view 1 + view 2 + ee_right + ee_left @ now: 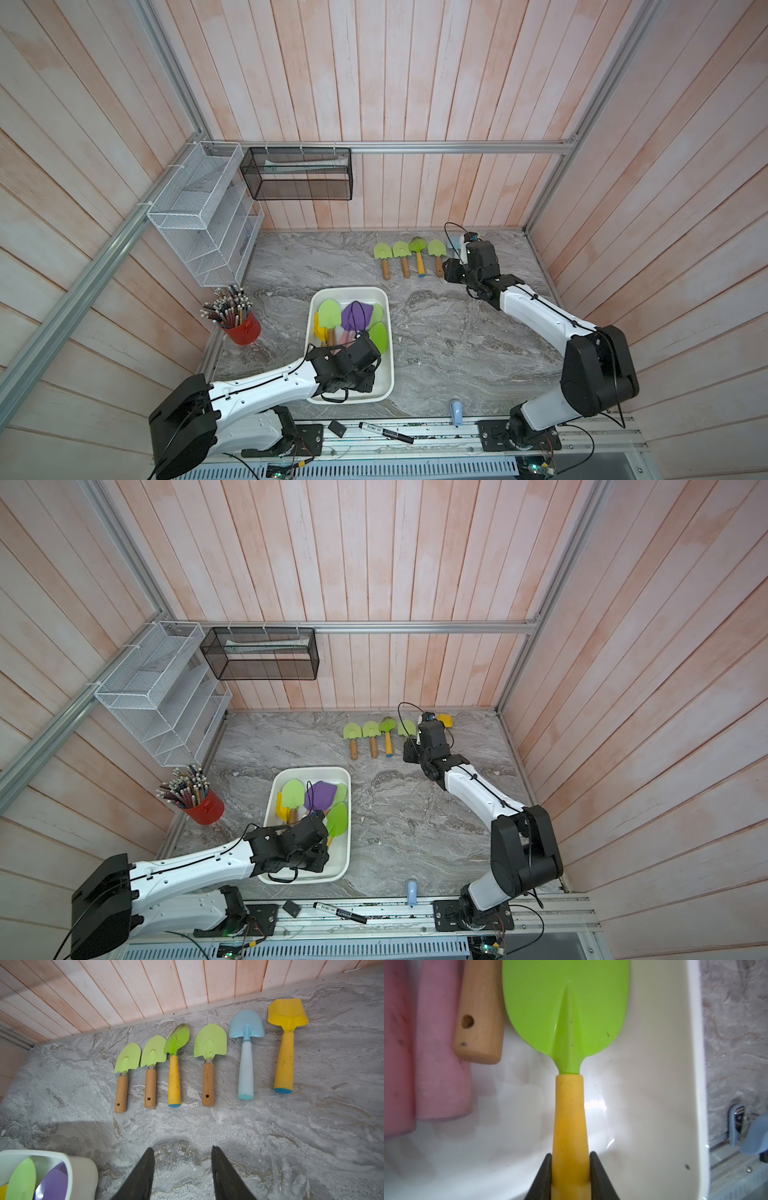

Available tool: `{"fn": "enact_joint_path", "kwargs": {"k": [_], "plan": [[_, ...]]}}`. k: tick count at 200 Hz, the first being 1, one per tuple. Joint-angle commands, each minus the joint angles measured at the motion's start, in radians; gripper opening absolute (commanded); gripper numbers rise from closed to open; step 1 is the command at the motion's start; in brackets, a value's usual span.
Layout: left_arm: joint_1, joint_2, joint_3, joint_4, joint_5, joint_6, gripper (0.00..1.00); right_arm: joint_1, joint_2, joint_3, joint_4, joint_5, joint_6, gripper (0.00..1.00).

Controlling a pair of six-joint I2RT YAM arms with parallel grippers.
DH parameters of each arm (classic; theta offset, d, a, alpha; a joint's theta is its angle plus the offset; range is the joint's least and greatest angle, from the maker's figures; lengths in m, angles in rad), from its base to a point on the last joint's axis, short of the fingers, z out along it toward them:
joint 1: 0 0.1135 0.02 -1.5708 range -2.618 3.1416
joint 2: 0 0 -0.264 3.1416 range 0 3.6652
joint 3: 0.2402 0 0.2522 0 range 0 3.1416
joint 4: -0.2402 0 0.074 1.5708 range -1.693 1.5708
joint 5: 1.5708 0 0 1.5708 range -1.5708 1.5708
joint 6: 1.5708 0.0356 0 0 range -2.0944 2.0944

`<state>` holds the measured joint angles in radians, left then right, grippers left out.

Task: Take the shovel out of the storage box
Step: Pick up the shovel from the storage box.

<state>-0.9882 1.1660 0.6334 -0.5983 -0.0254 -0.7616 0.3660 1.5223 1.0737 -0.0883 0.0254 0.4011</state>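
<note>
The left gripper is clamped narrow on the yellow handle of the shovel, which lies inside the storage box along the box's 3 o'clock wall. In both top views its long axis runs roughly 12 to 6: green blade toward 12, handle end toward 6 (parallel to the box's long side). Other shovels are heaped at its 9 o'clock, among them a purple shovel. The right gripper hovers partly open and empty over the table, facing a row of six shovels at the table's 12 to 1 o'clock edge.
</note>
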Motion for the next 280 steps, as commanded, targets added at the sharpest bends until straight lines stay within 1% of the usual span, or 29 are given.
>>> {"fn": "enact_joint_path", "kwargs": {"k": [1,22,37,59,79,107,121,143,166,189,239,280], "plan": [[0.069,-0.051,0.041,0.001,0.022,0.018,0.16,0.006,-0.050,-0.033,0.022,-0.047,0.044,0.47],[0.127,-0.099,0.048,0.025,0.060,0.032,0.15,0.006,-0.090,-0.074,0.080,-0.119,0.084,0.47],[0.179,-0.132,0.048,0.052,0.104,0.042,0.15,0.007,-0.101,-0.084,0.101,-0.195,0.106,0.47],[0.290,-0.172,0.039,0.114,0.198,0.058,0.16,0.014,-0.115,-0.110,0.149,-0.295,0.149,0.47],[0.394,-0.193,0.023,0.177,0.311,0.065,0.15,0.018,-0.129,-0.145,0.209,-0.383,0.190,0.47],[0.531,-0.206,-0.029,0.303,0.519,0.045,0.16,0.021,-0.151,-0.211,0.330,-0.520,0.261,0.47],[0.595,-0.207,-0.067,0.403,0.627,0.009,0.16,0.030,-0.154,-0.246,0.406,-0.593,0.301,0.47],[0.668,-0.199,-0.144,0.613,0.775,-0.102,0.16,0.059,-0.147,-0.279,0.514,-0.681,0.365,0.48],[0.704,-0.173,-0.203,0.824,0.868,-0.212,0.16,0.114,-0.130,-0.292,0.586,-0.720,0.405,0.50],[0.712,-0.159,-0.228,0.933,0.907,-0.270,0.16,0.174,-0.094,-0.293,0.646,-0.747,0.442,0.51],[0.717,-0.168,-0.275,1.128,0.944,-0.389,0.16,0.275,0.002,-0.285,0.770,-0.774,0.510,0.53],[0.716,-0.168,-0.281,1.184,0.950,-0.427,0.16,0.312,0.037,-0.261,0.840,-0.799,0.542,0.53]]}}
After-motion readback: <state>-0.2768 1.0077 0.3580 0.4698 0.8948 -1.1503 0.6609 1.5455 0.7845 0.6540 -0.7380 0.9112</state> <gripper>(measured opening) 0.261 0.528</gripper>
